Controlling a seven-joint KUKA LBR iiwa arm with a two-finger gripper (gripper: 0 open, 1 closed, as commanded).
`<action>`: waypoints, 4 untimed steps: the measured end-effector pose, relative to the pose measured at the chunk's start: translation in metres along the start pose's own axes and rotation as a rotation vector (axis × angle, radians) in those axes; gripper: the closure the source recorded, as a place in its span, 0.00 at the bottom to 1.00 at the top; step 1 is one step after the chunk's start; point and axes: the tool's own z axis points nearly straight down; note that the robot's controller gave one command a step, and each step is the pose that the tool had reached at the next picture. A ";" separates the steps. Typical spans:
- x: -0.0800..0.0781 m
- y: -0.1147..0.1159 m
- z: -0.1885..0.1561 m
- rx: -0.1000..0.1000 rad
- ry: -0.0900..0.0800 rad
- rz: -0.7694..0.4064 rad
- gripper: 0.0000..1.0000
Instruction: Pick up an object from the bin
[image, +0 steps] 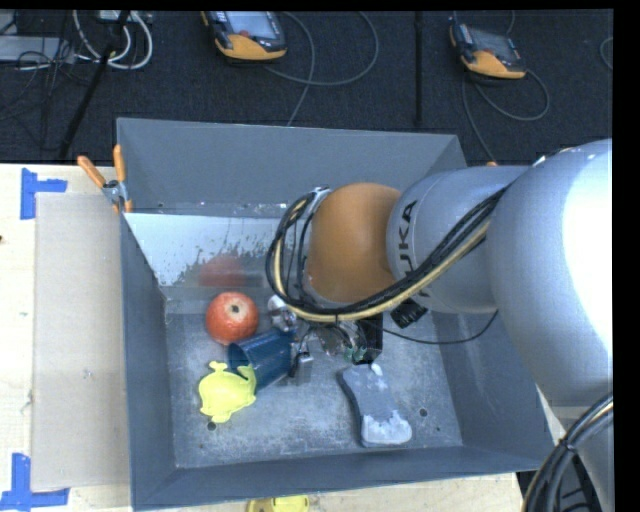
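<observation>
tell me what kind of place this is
Probably a robotics lab's grasping test cell: a KUKA arm reaches into a grey metal bin holding an apple, a blue cup and a yellow toy, with cables across the dark floor behind.

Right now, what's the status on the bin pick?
Claw low, beside a blue cup lying on its side. Nothing seen held. Apple and yellow toy close by the cup; grey piece lies apart.
</observation>
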 end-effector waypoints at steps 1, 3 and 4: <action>0.000 0.000 0.000 0.000 0.000 0.000 1.00; 0.030 -0.019 -0.005 -0.001 0.001 -0.368 1.00; 0.033 0.006 -0.093 -0.001 0.000 -0.409 1.00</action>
